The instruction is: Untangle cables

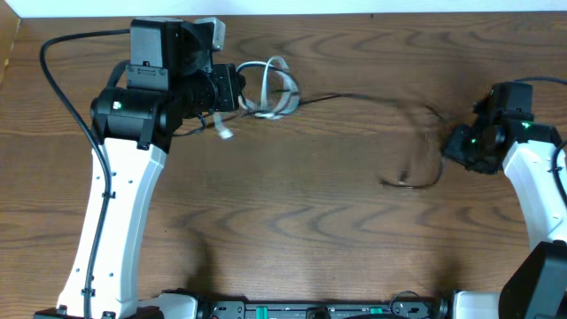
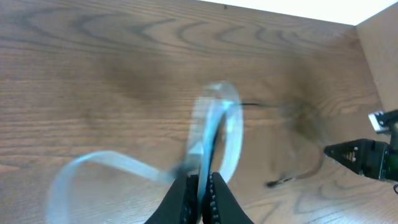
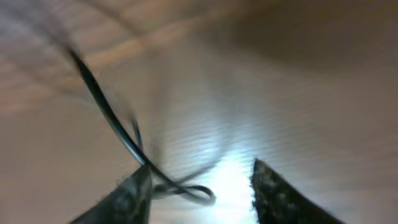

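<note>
I count two arms on the table [image 1: 292, 230], one claw on each, and two cords I can separate: one white, one black. The blur hides whether there are more black ones. The left gripper [image 2: 200, 186] sits in the upper left of the overhead frame, clenched on the white cable [image 2: 217, 124], which runs up between its fingers and bunches in a few loops just past them. The black cable [image 1: 372, 97] leaves that white bundle, runs right across the upper middle of the frame, then curls down into a loose hook at right of centre, its end lying on the wood. The right gripper [image 3: 202, 193], at the right edge, is released. In its wrist view the two fingers stand well apart, with a small loop of black cord beside the left-hand one.
</note>
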Motion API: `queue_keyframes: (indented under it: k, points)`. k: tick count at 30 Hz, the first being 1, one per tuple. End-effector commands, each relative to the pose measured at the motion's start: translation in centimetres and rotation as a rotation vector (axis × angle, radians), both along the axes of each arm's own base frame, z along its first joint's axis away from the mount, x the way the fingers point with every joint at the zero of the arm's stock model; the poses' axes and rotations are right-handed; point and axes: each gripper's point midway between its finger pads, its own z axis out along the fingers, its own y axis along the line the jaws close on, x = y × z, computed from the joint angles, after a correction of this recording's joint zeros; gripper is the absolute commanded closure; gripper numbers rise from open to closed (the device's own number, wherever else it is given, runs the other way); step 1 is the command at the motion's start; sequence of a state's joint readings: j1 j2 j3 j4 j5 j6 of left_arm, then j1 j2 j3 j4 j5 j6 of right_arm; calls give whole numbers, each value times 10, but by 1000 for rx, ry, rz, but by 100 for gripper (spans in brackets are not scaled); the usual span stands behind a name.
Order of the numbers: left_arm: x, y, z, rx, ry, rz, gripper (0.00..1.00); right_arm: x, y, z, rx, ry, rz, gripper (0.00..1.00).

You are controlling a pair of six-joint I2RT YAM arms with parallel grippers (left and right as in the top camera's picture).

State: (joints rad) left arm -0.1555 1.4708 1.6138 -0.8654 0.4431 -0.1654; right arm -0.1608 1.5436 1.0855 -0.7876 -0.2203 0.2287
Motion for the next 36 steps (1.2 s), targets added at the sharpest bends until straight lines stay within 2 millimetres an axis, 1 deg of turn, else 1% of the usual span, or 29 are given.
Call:
queue_keyframes:
  k: [1,3,5,8,10,11,12,16,19,20,23,26,30,32,36]
  points:
    - [-10,-20,7,-27,-4,-55,93,5,65,31,284,-172,357,43]
    - [-15,-34,6,-26,-1,-92,93,5,85,48,386,-250,464,31]
    - [-20,-45,6,-26,-3,-124,92,3,103,64,474,-325,557,23]
    - [-23,-56,8,-29,-13,-151,93,2,121,86,578,-414,637,18]
    - [-23,-60,11,-44,-23,-167,92,3,129,95,621,-454,670,18]
    - [-24,-64,15,-68,-30,-188,93,3,134,100,644,-464,678,18]
    - [-27,-73,23,-119,-43,-232,92,5,143,103,667,-456,673,18]
    - [-33,-92,45,-256,-61,-308,93,10,171,105,675,-417,659,20]
    - [-37,-103,61,-344,-70,-358,93,19,189,101,656,-362,574,21]
    - [-42,-109,71,-396,-76,-404,92,26,197,97,645,-311,468,22]
    - [-51,-117,83,-457,-82,-474,93,34,213,103,666,-304,390,23]
    - [-57,-119,86,-482,-70,-503,93,40,229,120,715,-355,394,26]
    - [-58,-120,86,-509,-28,-481,93,44,245,137,764,-400,404,30]
    - [-58,-120,86,-516,-16,-473,93,45,250,139,766,-402,389,32]
    - [-61,-121,87,-528,-6,-485,93,43,263,134,733,-403,380,33]
